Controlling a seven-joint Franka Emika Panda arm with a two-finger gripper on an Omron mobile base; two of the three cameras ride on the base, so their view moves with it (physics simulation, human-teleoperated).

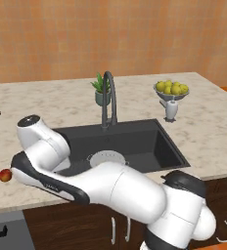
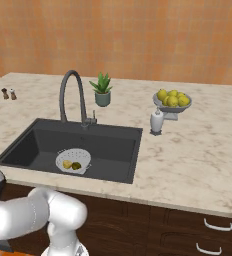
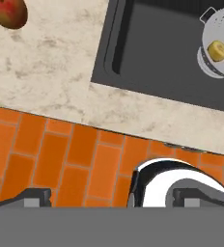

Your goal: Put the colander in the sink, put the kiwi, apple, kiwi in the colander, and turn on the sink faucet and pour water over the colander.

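From the left base view the colander (image 1: 107,159) already sits in the sink (image 1: 159,141), its contents hidden by the arm; the apple (image 1: 6,175) waits on the counter's (image 1: 208,132) near left edge; the faucet (image 1: 108,97) looks dry. The right base view looks into the colander: two pieces of food (image 2: 71,164) lie inside, no stream falls. The hand view shows the apple far left, untouched; the gripper (image 3: 114,197) is spread wide, holding nothing; I judge apple and water remain.
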